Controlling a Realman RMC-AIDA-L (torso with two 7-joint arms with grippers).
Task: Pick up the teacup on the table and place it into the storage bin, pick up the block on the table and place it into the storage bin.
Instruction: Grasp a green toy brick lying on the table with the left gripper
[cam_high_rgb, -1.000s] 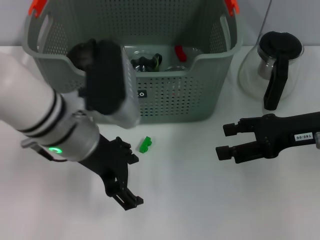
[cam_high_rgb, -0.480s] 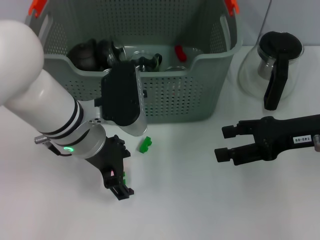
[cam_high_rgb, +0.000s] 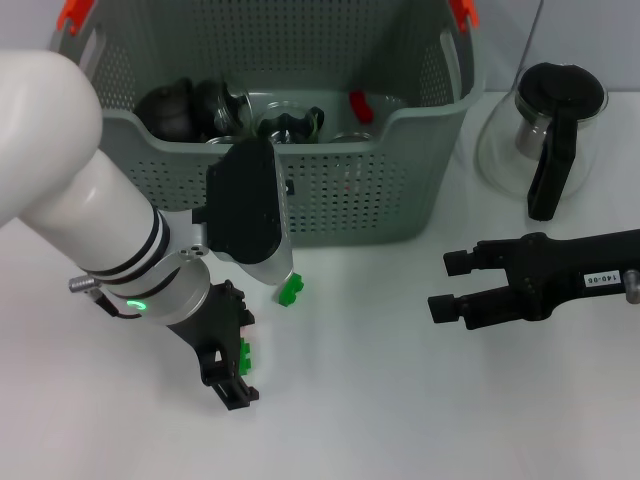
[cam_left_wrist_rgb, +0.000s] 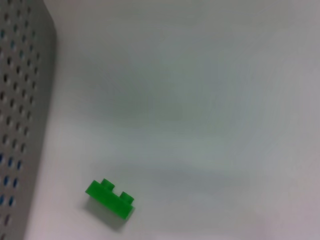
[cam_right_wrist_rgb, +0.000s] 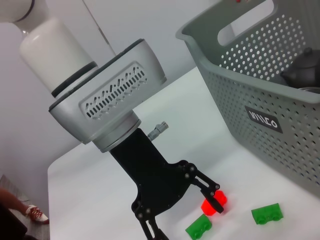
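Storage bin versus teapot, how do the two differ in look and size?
The bin is grey-green perforated plastic; the teapot is clear glass with a black lid and handle. The bin is far larger than the teapot. The bin is open-topped with things inside; the teapot is lidded. Both stand upright on the white table, side by side along its far edge.
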